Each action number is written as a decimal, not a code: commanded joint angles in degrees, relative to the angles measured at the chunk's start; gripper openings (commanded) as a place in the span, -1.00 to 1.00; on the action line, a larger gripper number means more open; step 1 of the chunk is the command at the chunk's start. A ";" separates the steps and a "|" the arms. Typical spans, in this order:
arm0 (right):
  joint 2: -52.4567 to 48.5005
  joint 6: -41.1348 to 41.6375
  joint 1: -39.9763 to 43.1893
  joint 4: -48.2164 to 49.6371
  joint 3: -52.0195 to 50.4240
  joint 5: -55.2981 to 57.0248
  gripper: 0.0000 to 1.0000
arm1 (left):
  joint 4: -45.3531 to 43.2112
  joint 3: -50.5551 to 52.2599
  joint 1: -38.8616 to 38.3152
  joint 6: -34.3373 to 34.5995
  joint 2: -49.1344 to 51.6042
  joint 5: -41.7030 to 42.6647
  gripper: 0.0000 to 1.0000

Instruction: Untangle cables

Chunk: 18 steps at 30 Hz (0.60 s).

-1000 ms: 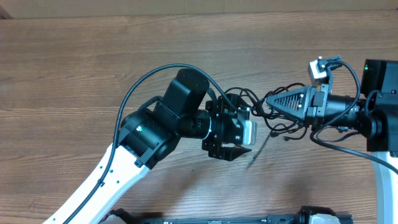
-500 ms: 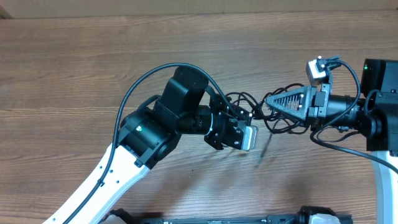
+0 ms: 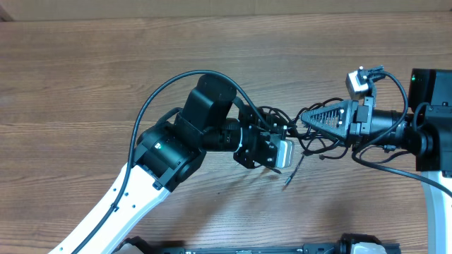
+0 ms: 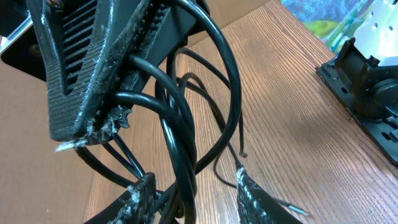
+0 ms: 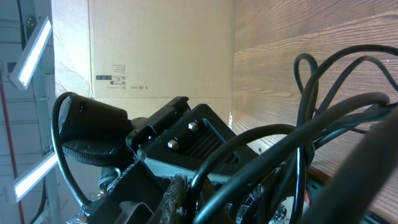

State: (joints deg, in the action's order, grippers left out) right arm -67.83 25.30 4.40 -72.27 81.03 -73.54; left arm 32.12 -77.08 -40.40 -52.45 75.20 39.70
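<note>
Cables (image 4: 182, 149): thin black cords, tangled in loose, overlapping loops. Sit near mid-table, a little toward the right arm's side, strung between the tips of the two grippers. Upper loops held clear of the wood. In the left wrist view, rise from the lower fingers to the gripper above, with several strands crossing on the way.

Loose end (image 3: 292, 173): one thin strand. Trails out of the bunch toward the arms' base side and hangs above the wood, apart from both grippers. In the left wrist view, a second short end hangs free from the bunch, with a small plug at its tip.

Right gripper (image 3: 305, 118): pressed together, pinching several cords between its ribbed fingers. Strands come out along the seam between the fingers. Points at the left gripper, tip just beside it.

Left gripper (image 4: 196, 199): fingers (image 4: 142, 196) spread, straddling the bunch. Cords pass through the gap, close against one finger, with open space beside the other. Cannot tell whether any strand is pinched.

Table (image 3: 106, 70): brown wood grain, under both arms and the cables.

Cardboard (image 5: 155, 50): plain brown panel with a small printed label, upright beyond the table's edge in the right wrist view.
</note>
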 commanded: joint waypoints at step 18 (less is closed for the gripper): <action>0.31 -1.99 -0.26 -0.48 0.39 -5.40 -0.93 | -1.55 -0.96 -0.02 2.38 -0.96 0.74 -0.91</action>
State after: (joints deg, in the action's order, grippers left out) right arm -67.83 24.47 4.40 -73.03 81.03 -76.90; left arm 31.40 -77.08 -40.40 -51.09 75.20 39.68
